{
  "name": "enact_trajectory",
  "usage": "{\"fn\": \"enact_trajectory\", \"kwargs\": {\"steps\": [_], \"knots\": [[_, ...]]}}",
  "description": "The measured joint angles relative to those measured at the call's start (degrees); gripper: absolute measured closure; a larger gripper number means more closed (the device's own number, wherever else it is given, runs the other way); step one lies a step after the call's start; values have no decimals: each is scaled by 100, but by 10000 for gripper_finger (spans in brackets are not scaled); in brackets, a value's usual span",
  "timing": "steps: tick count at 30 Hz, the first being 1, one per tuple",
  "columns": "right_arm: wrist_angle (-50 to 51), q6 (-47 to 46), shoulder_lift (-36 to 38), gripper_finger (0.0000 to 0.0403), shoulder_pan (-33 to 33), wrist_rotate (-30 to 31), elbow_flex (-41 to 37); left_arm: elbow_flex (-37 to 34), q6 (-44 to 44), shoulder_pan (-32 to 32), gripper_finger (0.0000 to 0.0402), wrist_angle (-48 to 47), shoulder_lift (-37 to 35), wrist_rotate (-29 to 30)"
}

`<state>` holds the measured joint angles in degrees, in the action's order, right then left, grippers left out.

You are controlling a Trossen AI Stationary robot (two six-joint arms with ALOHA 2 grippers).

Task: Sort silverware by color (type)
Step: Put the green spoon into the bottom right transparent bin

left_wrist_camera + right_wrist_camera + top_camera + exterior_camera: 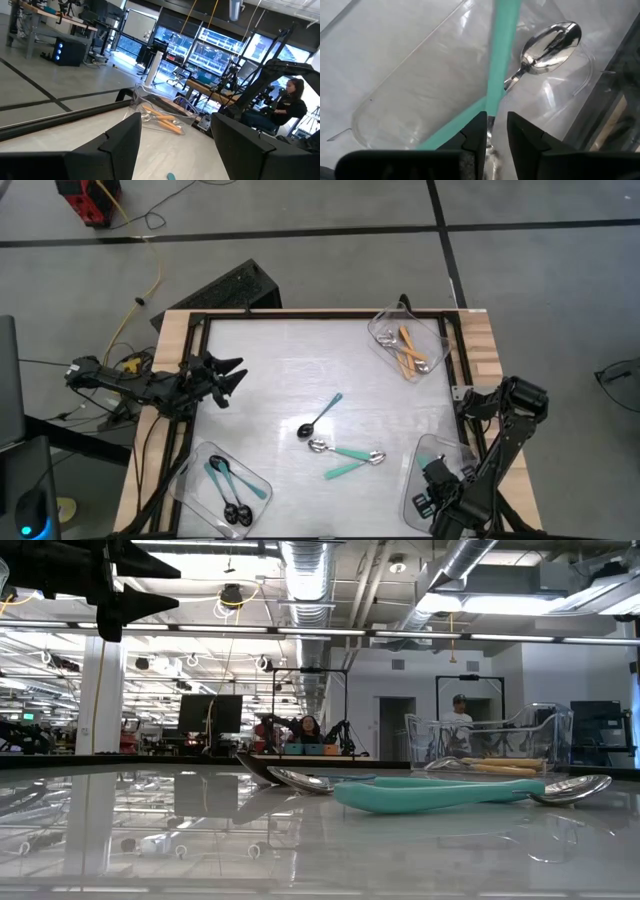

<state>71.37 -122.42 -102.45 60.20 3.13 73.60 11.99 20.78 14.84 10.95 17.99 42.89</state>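
My right gripper (436, 477) hangs over the clear near-right tray (424, 452) and is part open over a teal-handled spoon (501, 55). A second teal spoon (551, 41) lies flat in that tray, under the first one. My left gripper (228, 376) is open, high over the table's left side, touching nothing. Mid-table lie one blue-handled spoon with a black bowl (320, 418) and two teal spoons (347, 456), crossing each other, also seen in the low view (440, 793). Orange spoons (408, 350) lie in the far-right tray, blue ones (228, 486) in the near-left tray. My right gripper has the teal spoon's silver end (490, 131), just below the handle, below the gap between its two fingers. The fingers point down into the tray. The teal handle (504, 40) lies beyond the fingertips, across the other spoon.
The clear far-right tray (385, 320) and near-left tray (262, 480) sit near the table's corners. A black frame rail (300, 315) runs along the table's edges. The white surface (280, 370) between the trays has three spoons on it. A person (290, 102) sits beyond the table.
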Motion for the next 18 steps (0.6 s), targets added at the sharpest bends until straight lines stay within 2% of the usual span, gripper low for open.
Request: {"fn": "enact_trajectory", "kwargs": {"steps": [4,12,18], "knots": [[8,82,0,280,2,-2,0,0,2,1,176,14,0,0],[13,140,0,213,2,-4,0,0,249,-1,176,15,-1,52],[11,328,2,207,2,-7,0,0,261,-1,176,15,0,133]]}}
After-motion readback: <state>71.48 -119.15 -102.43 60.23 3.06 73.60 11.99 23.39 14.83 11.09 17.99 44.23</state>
